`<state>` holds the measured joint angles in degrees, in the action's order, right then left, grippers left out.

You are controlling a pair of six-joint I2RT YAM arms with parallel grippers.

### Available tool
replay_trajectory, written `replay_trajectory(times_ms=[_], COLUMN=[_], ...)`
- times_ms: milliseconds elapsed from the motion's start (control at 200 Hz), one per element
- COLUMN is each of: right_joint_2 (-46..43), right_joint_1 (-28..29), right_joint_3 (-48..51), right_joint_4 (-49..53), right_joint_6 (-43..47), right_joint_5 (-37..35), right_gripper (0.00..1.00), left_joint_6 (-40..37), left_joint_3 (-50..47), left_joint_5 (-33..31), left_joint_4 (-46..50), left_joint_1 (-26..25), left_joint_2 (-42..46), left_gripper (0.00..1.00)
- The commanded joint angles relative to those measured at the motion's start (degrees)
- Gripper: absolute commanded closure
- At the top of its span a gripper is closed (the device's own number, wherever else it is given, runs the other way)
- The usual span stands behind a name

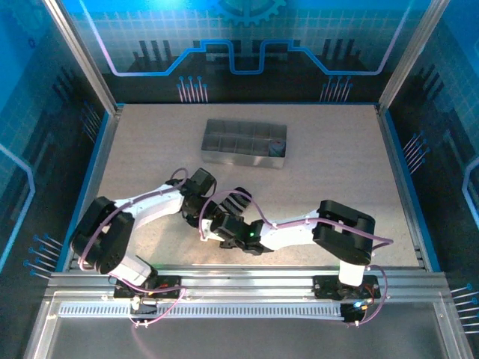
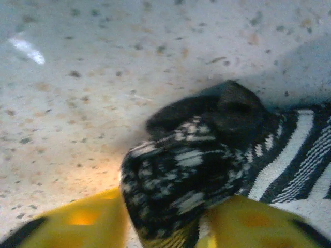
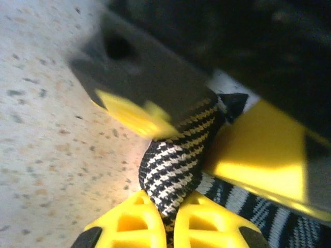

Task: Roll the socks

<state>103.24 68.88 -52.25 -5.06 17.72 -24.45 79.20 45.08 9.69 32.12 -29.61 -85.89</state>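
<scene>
Both my claws meet over the middle of the table [image 1: 337, 149], nearer my bases than the far edge. My left claw [image 2: 168, 209] is letting go of the striped sock [image 2: 196, 170]. The sock's bunched black-and-white end fills the gap between my yellow fingers [image 2: 77, 225], and the rest trails off to the right, lying on the speckled table. My right claw [image 3: 169, 204] is clamped on the same sock, with a narrow twisted stretch of it squeezed between the two yellow fingertips [image 3: 132, 222]. From that wrist I see the left claw just beyond, one pad on either side of the fabric, so the two claws sit close together. Well apart, towards the far edge, stands the grey tray [image 1: 239, 159]. In its right-end compartment lies something bluish [image 1: 277, 149], too small for me to tell what it is.
</scene>
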Motion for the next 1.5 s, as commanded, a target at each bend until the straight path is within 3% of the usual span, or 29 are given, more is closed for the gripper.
replay_trajectory(times_ms=[0, 160, 300, 425, 675, 876, 1021, 1276, 1391, 1496], right_joint_2=[0.5, 1.6, 3.3, 5.1, 8.4, 11.2, 12.0, 10.4, 7.1, -0.5], right_joint_1=[-6.8, -10.9, -14.1, -17.8, -23.0, -25.1, -26.0, -26.5, -25.7, -22.0], right_joint_3=[5.1, 6.8, 7.8, 7.7, 8.1, 7.8, 7.7, 6.5, 5.1, 6.4], right_joint_4=[5.7, 6.2, 5.8, 6.1, 5.5, 5.9, 6.3, 7.2, 7.6, 5.5], right_joint_6=[-9.2, -14.0, -17.4, -20.0, -24.2, -26.5, -27.3, -26.0, -23.8, -20.3], right_joint_5=[13.7, 28.7, 36.3, 42.0, 49.3, 51.8, 52.6, 49.6, 48.6, 39.9], right_gripper=[1.00, 1.00, 1.00, 1.00, 1.00, 1.00, 1.00, 1.00, 0.84, 0.65], left_joint_6=[3.0, 3.2, 0.0, -1.1, -3.6, -5.0, -6.8, -9.1, -9.8, -9.7], left_joint_3=[-4.1, -7.3, -8.9, -9.9, -11.7, -12.0, -10.2, -9.6, -9.7, -8.2], left_joint_5=[2.0, 3.9, 4.9, 5.5, 7.4, 9.3, 8.3, 5.5, 5.2, 3.6], left_joint_4=[8.1, 3.3, 2.6, 0.3, -8.1, -20.2, -19.3, -10.9, -7.9, -2.6], left_joint_1=[1.2, 5.7, 9.3, 9.3, 6.8, 3.9, 3.1, 1.8, 1.8, 1.8], left_joint_2=[5.7, 12.2, 15.4, 17.8, 15.3, 6.4, 0.9, -5.3, -6.1, -5.3], left_gripper=[0.35, 0.10, 0.08, 0.13, 0.34, 0.35, 0.41, 0.79, 1.00, 1.00])
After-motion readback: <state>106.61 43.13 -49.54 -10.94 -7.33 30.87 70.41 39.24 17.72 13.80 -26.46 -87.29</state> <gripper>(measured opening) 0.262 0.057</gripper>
